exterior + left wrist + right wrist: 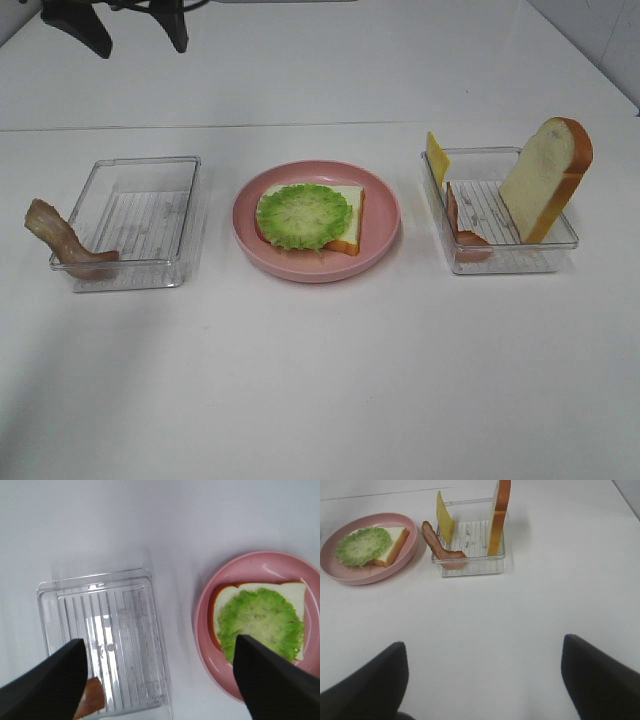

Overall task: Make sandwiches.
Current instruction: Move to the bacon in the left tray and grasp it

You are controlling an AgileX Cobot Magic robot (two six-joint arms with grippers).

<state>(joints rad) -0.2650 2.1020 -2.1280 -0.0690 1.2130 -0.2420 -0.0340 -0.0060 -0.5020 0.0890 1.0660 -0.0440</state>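
Observation:
A bread slice (345, 215) topped with ruffled green lettuce (303, 214) lies on the round pink plate (385, 215) at the table's middle. The right clear tray (500, 262) holds an upright bread slice (545, 175), a yellow cheese slice (437, 156) and a bacon strip (465, 232). Another bacon strip (60, 240) hangs over the front left corner of the left clear tray (140, 222). My left gripper (160, 640) is open and empty, high above the gap between left tray (100, 630) and plate (210, 595). My right gripper (483, 641) is open and empty over bare table, well short of the right tray (470, 565). Only my left gripper shows in the exterior view.
My left gripper (110, 22) hangs at the back left edge of the exterior view. White tabletop (320, 380) stretches in front of the trays and plate. A seam (300, 125) runs across the table behind them.

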